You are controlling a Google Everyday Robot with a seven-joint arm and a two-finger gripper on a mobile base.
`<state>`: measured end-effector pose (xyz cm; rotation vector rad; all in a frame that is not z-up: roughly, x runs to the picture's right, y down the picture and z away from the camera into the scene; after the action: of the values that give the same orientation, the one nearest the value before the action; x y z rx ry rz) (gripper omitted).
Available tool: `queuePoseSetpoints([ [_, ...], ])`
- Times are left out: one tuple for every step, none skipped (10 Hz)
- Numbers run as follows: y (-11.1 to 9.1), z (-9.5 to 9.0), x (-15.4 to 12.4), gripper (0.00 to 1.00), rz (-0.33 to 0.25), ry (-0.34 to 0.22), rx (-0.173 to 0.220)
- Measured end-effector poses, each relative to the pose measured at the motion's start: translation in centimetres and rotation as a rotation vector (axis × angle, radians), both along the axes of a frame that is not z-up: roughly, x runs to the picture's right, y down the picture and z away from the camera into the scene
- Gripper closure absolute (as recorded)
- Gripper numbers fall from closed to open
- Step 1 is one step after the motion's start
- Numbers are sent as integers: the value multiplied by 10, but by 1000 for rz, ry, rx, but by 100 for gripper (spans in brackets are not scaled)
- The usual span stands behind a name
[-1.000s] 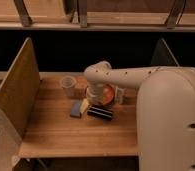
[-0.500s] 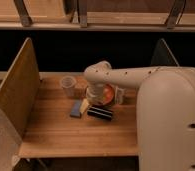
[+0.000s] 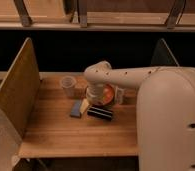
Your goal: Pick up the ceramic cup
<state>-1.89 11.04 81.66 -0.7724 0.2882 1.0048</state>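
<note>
The ceramic cup point(image 3: 68, 85) is small, pale whitish-grey and tapered. It stands upright on the wooden table point(image 3: 56, 131), towards the back left. My gripper point(image 3: 95, 95) hangs at the end of the white arm point(image 3: 126, 77), just right of the cup and over the left edge of the flat orange dish point(image 3: 109, 93). A small gap lies between the gripper and the cup.
A blue block point(image 3: 77, 108), a yellow piece point(image 3: 85, 105) and a dark flat packet point(image 3: 100, 113) lie in front of the dish. A wooden side panel point(image 3: 17, 87) stands on the left and a dark one point(image 3: 162, 54) at the back right. My white base point(image 3: 173, 122) fills the right.
</note>
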Motion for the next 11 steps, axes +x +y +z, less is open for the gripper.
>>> queuePoseSetpoints([
  [0,0,0,20,0,0,0],
  [0,0,0,20,0,0,0],
  [0,0,0,20,0,0,0],
  [0,0,0,20,0,0,0],
  [0,0,0,20,0,0,0],
  [0,0,0,20,0,0,0],
  [0,0,0,20,0,0,0],
  [0,0,0,20,0,0,0],
  [0,0,0,20,0,0,0],
  [-1,-1,0,20,-3,0,3],
  [-3,-1,0,20,-12,-1,12],
])
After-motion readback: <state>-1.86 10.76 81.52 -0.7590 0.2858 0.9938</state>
